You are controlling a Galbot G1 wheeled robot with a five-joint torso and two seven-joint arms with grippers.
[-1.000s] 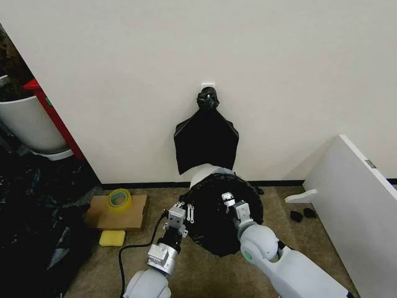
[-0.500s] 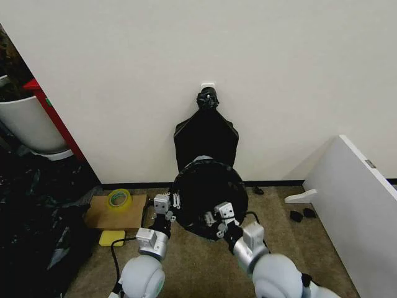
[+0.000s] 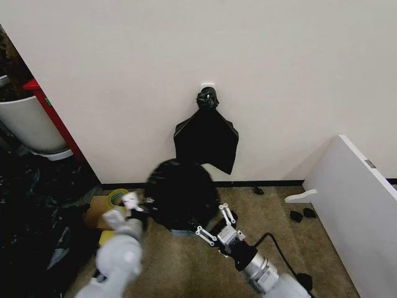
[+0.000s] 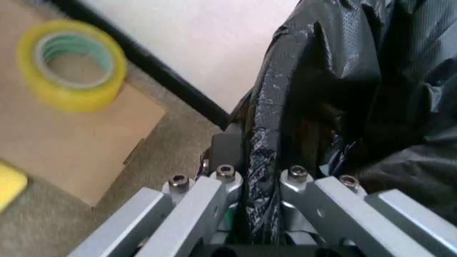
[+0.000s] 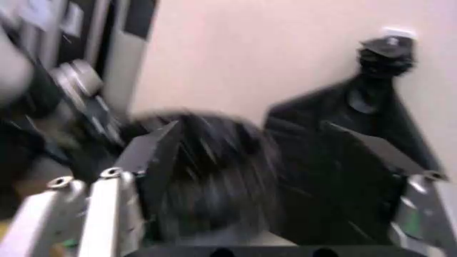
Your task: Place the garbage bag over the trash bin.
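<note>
Left gripper pinches the garbage bag rim — right gripper spread.

- Looked like an office back corner or storeroom.
- Bare white wall, black baseboard, brown carpet.
- Cardboard with tape roll and black plastic heap on left.

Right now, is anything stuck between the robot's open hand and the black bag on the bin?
Nothing visible is. The right end effector is open right at the garbage bag, with the bag just in front of its jaws. The left end effector already pinches the bag's rim.
</note>
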